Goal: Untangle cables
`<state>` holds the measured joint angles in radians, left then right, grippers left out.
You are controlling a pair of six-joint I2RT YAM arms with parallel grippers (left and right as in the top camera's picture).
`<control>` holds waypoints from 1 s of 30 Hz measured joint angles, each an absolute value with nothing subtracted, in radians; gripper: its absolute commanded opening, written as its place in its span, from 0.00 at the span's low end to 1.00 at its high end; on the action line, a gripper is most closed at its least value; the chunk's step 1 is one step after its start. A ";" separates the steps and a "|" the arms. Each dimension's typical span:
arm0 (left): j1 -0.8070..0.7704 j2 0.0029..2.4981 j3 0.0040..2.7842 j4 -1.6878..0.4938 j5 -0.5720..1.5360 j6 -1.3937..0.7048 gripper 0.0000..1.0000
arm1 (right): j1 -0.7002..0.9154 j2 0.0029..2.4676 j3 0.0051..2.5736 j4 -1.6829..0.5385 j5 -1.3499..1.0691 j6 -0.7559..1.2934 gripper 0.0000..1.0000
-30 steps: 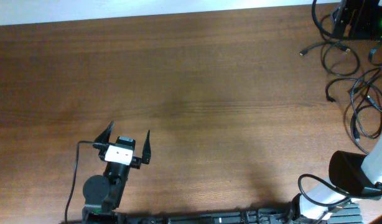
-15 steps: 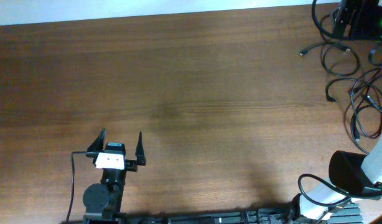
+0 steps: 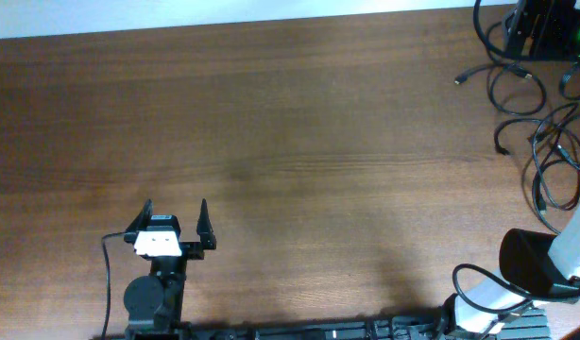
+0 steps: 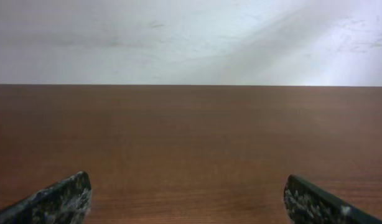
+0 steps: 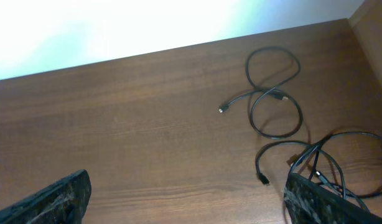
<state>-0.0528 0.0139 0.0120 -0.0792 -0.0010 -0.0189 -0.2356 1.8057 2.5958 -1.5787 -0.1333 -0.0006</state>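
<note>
The cables (image 3: 540, 132) are thin black cords lying in loose overlapping loops at the table's far right. In the right wrist view, one cable (image 5: 275, 93) forms a figure-eight with a small plug end (image 5: 221, 110). A denser tangle (image 5: 328, 163) lies just beyond my right finger (image 5: 321, 202). My right gripper (image 5: 188, 202) is open over bare wood, with nothing between its fingers. My left gripper (image 3: 175, 206) is open near the front left, far from the cables. The left wrist view shows only bare table between the open fingers of that gripper (image 4: 185, 200).
My right arm's black wrist, with a green light (image 3: 553, 28), is held above the far right corner, with cords below it. The right arm's body (image 3: 536, 269) stands at the front right. The table's far edge (image 3: 224, 28) meets a white wall.
My left gripper has slid left and slightly back toward the front edge, turning to point straight away. The cables and the right arm have not moved.
</note>
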 measured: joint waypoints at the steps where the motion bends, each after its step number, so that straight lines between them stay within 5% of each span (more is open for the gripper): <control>1: -0.053 0.014 0.012 -0.079 -0.001 -0.014 0.99 | -0.236 1.806 2.596 -1.579 -0.133 -0.001 0.99; 30: -0.053 0.014 0.012 -0.079 -0.001 0.011 0.99 | -0.236 1.806 2.596 -1.579 -0.133 0.000 0.99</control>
<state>-0.0528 0.0139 0.0120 -0.0792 -0.0010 0.0113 -0.2356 1.8057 2.5958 -1.5787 -0.1333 -0.0002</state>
